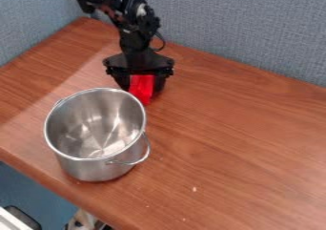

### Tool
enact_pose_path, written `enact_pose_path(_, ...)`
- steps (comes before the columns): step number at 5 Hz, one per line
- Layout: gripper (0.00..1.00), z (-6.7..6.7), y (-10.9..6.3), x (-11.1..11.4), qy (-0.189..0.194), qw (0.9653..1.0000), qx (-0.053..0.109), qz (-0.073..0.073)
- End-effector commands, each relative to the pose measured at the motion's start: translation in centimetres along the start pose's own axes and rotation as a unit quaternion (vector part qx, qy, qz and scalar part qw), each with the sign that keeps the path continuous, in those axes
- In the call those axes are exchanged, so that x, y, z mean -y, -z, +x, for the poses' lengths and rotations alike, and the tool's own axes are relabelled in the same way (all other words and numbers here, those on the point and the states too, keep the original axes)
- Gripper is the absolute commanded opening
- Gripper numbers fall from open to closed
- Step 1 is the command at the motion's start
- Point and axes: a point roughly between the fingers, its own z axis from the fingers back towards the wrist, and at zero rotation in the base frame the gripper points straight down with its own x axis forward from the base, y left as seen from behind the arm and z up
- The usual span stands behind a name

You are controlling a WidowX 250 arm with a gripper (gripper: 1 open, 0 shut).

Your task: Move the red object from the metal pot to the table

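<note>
The red object [144, 88] stands on end, tilted, just behind the metal pot [97, 134], with its lower end at or very near the table [242, 138]. My gripper [140, 78] points steeply down over it, with a black finger on each side of its upper part, and looks shut on it. The pot is upright and shiny near the front left edge, with nothing red inside it.
The black arm [121, 10] reaches in from the back left over the table's far corner. A grey-blue wall runs behind the table. The table's front edge lies just below the pot.
</note>
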Motion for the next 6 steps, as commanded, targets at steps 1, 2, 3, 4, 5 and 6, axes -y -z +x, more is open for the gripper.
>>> enact_pose_path(1,1.00,0.1,-0.8,-0.6,-0.007,0.9999,0.013,0.007)
enact_pose_path(2,1.00,-0.7,-1.3,-1.0,-0.013,0.9998,0.013,0.011)
enact_pose_path(3,1.00,-0.6,-2.0,-1.4,0.012,0.9998,0.012,0.002)
enact_pose_path(4,1.00,-0.4,-2.9,-1.8,0.033,0.9993,0.011,-0.014)
enact_pose_path(5,1.00,1.2,-3.0,-2.7,0.009,0.9999,0.014,-0.005)
enact_pose_path(6,1.00,3.7,-3.0,-3.8,-0.019,0.9996,0.022,0.004)
